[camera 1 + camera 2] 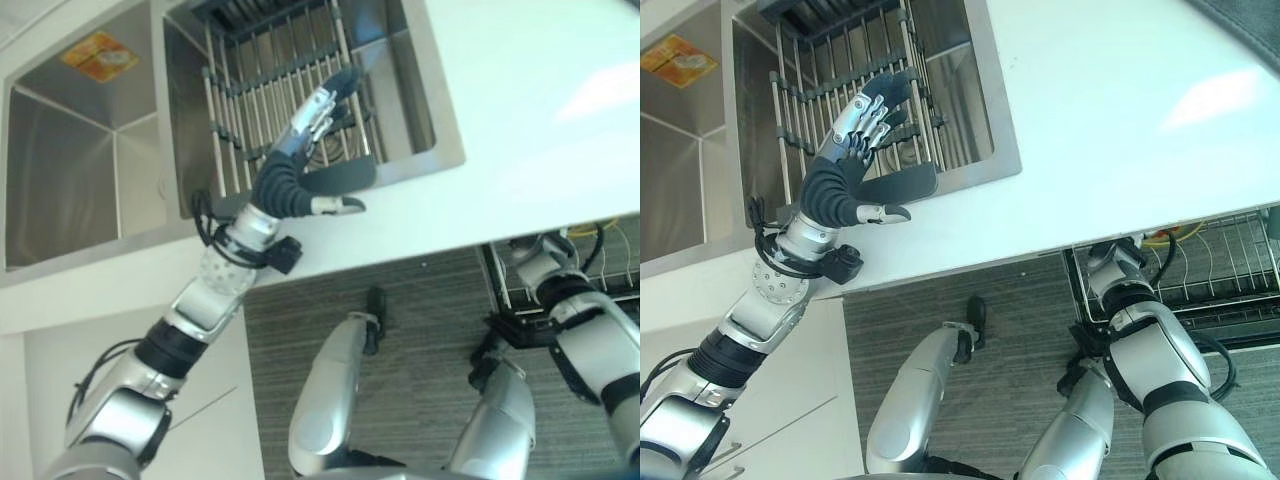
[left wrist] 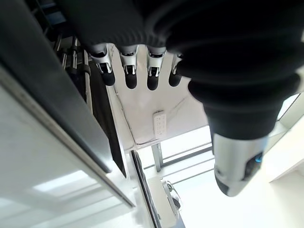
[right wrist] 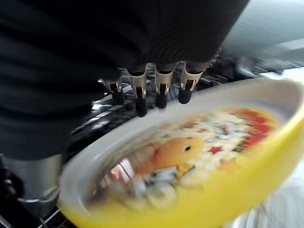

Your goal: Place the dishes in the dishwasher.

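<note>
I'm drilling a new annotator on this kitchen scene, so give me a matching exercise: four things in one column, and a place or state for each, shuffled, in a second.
Things:
1. left hand
2. right hand
3. yellow-rimmed plate
4. orange sticker

Places or states:
A. on the wall of the sink basin beside the one with the rack
B. fingers straight, raised over the sink's wire rack
C. printed with a cartoon picture, close under dark fingertips
D. low beside the wire basket under the counter

Pairs: 1-B, 2-D, 3-C, 4-A
</note>
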